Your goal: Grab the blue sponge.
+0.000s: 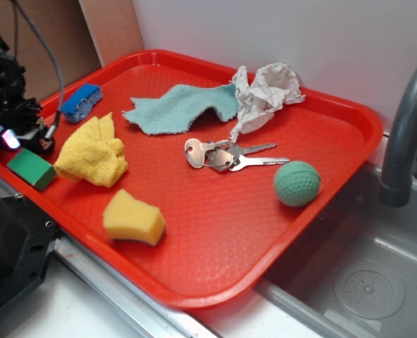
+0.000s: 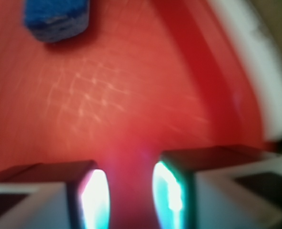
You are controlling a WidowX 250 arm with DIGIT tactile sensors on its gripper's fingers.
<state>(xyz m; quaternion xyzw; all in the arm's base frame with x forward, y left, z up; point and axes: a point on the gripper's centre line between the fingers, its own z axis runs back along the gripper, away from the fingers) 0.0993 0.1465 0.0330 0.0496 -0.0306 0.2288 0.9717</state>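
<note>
The blue sponge [image 1: 82,101] lies flat near the far left rim of the red tray [image 1: 215,239]. In the wrist view the blue sponge [image 2: 55,19] sits at the top left, well ahead of the fingers. My gripper [image 1: 22,139] hovers over the tray's left edge, short of the sponge and just beside a green sponge block [image 1: 32,169]. In the blurred wrist view the gripper [image 2: 130,191] is open, and only the bare red tray floor [image 2: 131,105] shows between its two lit fingers.
On the tray also lie a yellow cloth [image 1: 92,155], a yellow sponge [image 1: 132,220], a teal cloth [image 1: 180,105], crumpled white paper [image 1: 268,91], keys [image 1: 226,155] and a green ball [image 1: 297,183]. A sink with a grey faucet [image 1: 406,134] is to the right.
</note>
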